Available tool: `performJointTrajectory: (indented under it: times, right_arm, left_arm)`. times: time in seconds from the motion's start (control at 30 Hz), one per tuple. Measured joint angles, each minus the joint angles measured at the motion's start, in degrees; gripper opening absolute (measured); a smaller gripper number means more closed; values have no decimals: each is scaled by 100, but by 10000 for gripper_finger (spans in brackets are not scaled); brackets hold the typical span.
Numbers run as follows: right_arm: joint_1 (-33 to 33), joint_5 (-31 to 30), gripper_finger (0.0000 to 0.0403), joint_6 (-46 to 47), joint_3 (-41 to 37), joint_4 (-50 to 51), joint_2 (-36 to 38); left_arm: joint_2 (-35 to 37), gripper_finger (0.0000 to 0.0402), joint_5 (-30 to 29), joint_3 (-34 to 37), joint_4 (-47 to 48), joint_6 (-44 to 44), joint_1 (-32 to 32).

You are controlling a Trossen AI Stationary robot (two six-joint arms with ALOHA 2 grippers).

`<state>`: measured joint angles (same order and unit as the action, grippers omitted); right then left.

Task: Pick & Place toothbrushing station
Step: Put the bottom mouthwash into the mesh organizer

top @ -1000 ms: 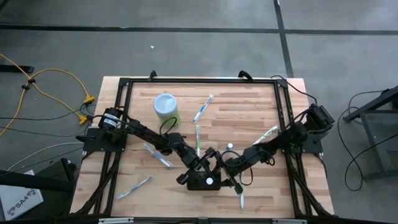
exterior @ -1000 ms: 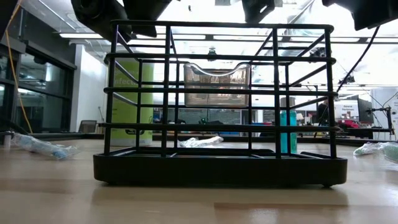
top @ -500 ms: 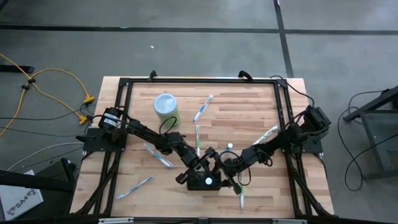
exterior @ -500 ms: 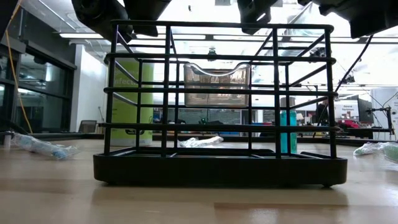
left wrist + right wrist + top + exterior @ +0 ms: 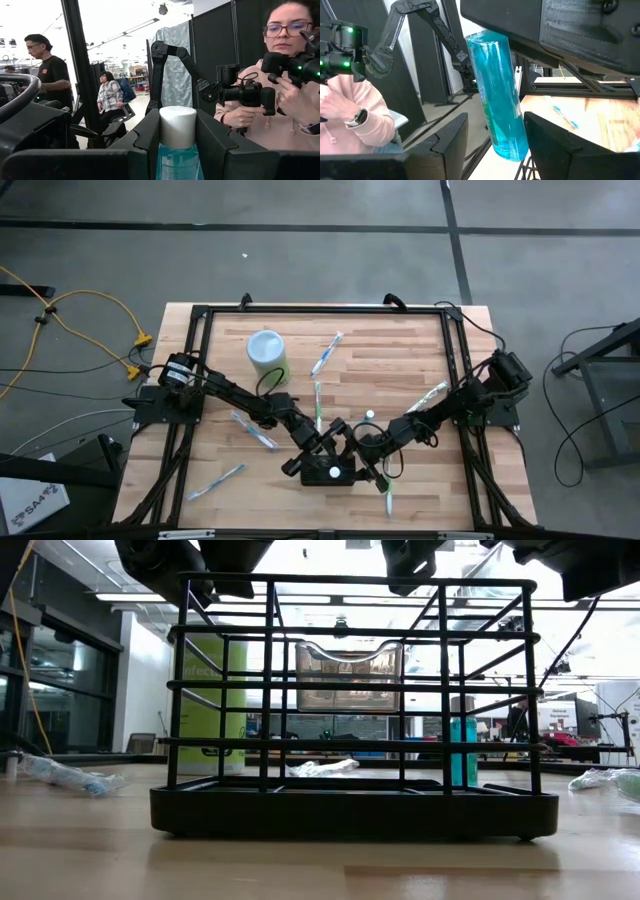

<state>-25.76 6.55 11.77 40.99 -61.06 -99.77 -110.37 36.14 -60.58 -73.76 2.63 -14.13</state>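
Hanging over the near-middle part of the table [image 5: 400,370], both arms meet above the toothbrushing station [image 5: 315,476], which stands upright on the wood as a black wire rack on a solid base [image 5: 350,810]; nothing grips it, and in the low view both wrists sit above its top rail.

The left gripper [image 5: 177,131] has its fingers [image 5: 212,145] clenched on a clear blue bottle [image 5: 177,162] with a white cap [image 5: 177,125], pinched by the cap so that the body hangs free; that high grasp looks chosen to leave the body clear for the right gripper to take. From overhead the white cap [image 5: 333,473] shows inside the station's outline, so the bottle seems lined up over a compartment, though I cannot tell which, nor whether its foot has entered the rack.

The right gripper [image 5: 502,131] faces the same bottle [image 5: 499,95] from the side, its fingers [image 5: 451,132] released and partly open; the bottle appears in the gap between them, tilted and probably untouched. My guess is that it waits there to take the bottle over from the left gripper.

A pale green cylinder [image 5: 267,352] stands well apart at the far left, and toothbrushes [image 5: 326,352] lie scattered flat around the arms; a person holding the handles of control arms is beyond the table.
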Motion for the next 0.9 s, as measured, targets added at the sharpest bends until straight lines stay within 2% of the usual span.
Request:
performJointTrajectory:
  times: [0.63, 0.73, 0.9]
  right_arm:
    - [0, -20, 183, 0, 2, 20, 0]
    - [1, -32, 172, -2, 2, 20, -2]
    - [4, -63, 129, -2, 2, 24, -4]
  left_arm:
    - [0, 90, 7, 0, 4, -2, 0]
    - [0, 90, 7, 0, 2, -4, 0]
    - [0, 90, 3, 0, 0, -19, -1]
